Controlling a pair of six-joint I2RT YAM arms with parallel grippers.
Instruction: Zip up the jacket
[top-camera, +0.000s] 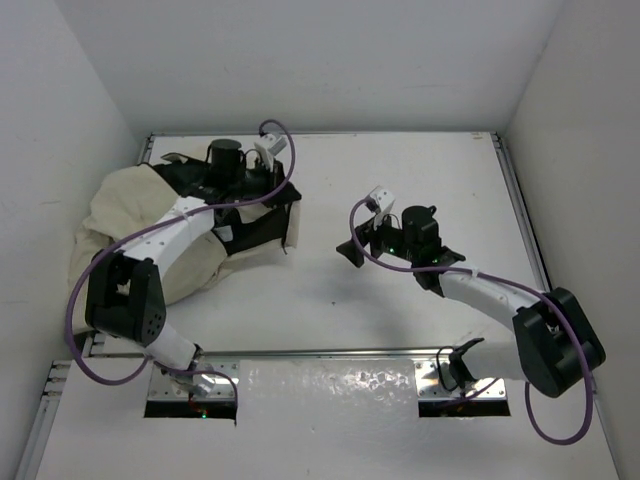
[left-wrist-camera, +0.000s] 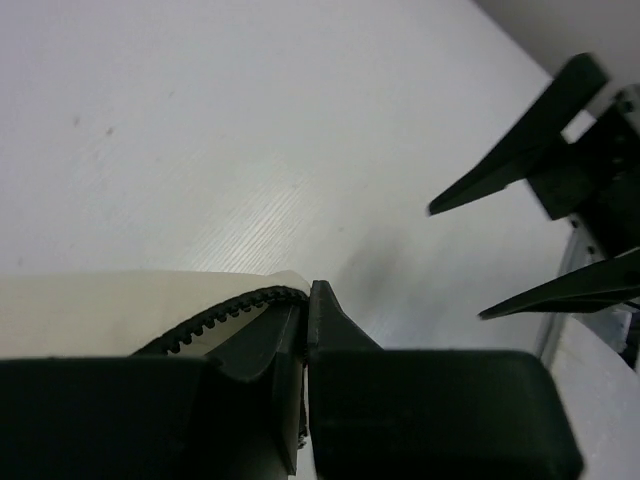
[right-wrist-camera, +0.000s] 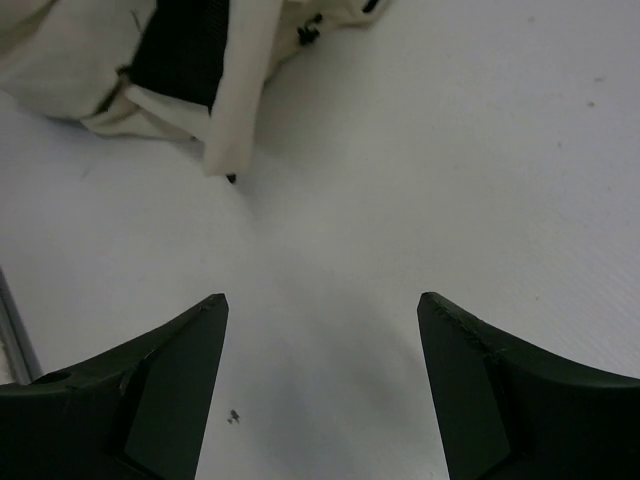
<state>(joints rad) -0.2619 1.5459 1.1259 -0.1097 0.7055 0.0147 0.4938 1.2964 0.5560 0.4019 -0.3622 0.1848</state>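
The cream-beige jacket (top-camera: 130, 225) lies crumpled at the left of the table, its black lining (top-camera: 250, 225) turned up. My left gripper (top-camera: 290, 195) is shut on the jacket's front edge. In the left wrist view the fingertips (left-wrist-camera: 308, 290) pinch the cream hem (left-wrist-camera: 120, 310) beside the dark zipper teeth (left-wrist-camera: 215, 315). My right gripper (top-camera: 352, 250) is open and empty over bare table, to the right of the jacket. In the right wrist view its jaws (right-wrist-camera: 322, 300) stand wide apart. The jacket (right-wrist-camera: 60, 50) and a hanging cream front strip (right-wrist-camera: 240, 90) lie ahead of them.
White walls close in the table on three sides. A metal rail (top-camera: 330, 352) runs along the near edge. The right gripper's fingers (left-wrist-camera: 520, 150) show at the upper right of the left wrist view. A small dark speck (right-wrist-camera: 232, 417) lies on the table.
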